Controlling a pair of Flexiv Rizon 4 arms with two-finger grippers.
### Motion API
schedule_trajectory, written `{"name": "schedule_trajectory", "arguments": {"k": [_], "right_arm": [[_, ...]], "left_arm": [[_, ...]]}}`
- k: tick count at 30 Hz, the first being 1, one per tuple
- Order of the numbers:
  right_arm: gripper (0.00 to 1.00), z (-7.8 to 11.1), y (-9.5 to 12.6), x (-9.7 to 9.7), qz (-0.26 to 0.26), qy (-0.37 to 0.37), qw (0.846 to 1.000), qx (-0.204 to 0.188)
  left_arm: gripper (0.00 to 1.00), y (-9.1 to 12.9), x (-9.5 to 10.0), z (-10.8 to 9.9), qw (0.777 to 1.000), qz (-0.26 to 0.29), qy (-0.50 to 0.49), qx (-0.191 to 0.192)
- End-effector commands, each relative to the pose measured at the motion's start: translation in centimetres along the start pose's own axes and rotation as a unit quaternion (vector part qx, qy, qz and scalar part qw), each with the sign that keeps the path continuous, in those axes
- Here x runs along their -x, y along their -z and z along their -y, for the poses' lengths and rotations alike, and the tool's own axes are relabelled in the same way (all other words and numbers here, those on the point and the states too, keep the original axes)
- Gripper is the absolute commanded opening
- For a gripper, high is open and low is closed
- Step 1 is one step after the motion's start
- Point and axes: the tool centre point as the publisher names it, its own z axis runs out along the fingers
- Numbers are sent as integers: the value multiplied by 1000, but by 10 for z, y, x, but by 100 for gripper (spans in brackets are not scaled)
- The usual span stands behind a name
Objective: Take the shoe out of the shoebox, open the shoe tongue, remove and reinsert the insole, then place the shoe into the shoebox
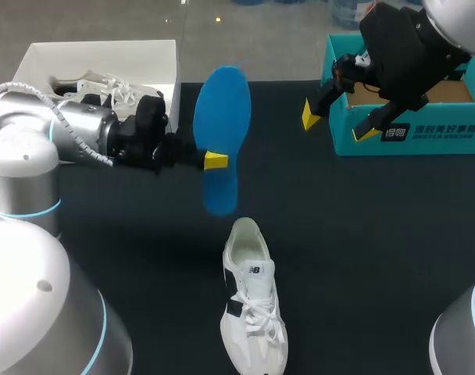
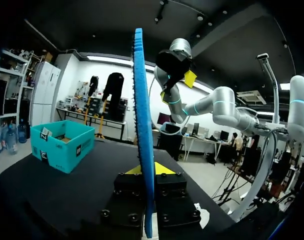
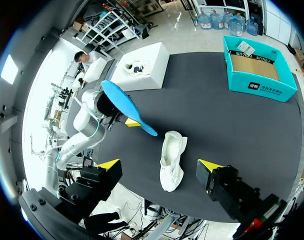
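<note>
A blue insole [image 1: 222, 137] hangs in the air over the table's middle, my left gripper [image 1: 216, 160] shut on its waist. In the left wrist view the insole [image 2: 142, 150] stands edge-on between the yellow tips of that gripper [image 2: 149, 169]. The white shoe [image 1: 253, 301] lies on the black table near the front edge, toe pointing toward that edge, laces loose. My right gripper [image 1: 339, 125] stands open high over the near corner of the teal shoebox [image 1: 409, 117], holding nothing. From the right wrist, the shoe [image 3: 171, 160] lies far below the wide-open right gripper [image 3: 159, 165].
A white box [image 1: 105, 55] at the back left holds another white shoe [image 1: 112, 84]. The teal shoebox [image 3: 257, 70] sits at the back right, open, with a bare cardboard floor. Black tabletop [image 1: 362, 234] stretches between shoe and boxes.
</note>
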Motion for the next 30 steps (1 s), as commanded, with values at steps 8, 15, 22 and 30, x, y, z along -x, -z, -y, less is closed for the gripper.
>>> {"name": "schedule_trajectory", "arguments": {"k": [8,15,22,30], "right_arm": [[100,-2,-1,-1,1,-1,1000,-2],[100,-2,-1,-1,1,-1,1000,-2],[100,-2,-1,-1,1,-1,1000,-2],[100,-2,-1,-1,1,-1,1000,-2]], "left_arm": [[0,3,-15,-6,997,67,33,-12],[0,3,-15,-6,997,67,33,-12],[0,3,-15,-6,997,67,33,-12],[0,7,-19,-3,997,77,-19,-9]]}}
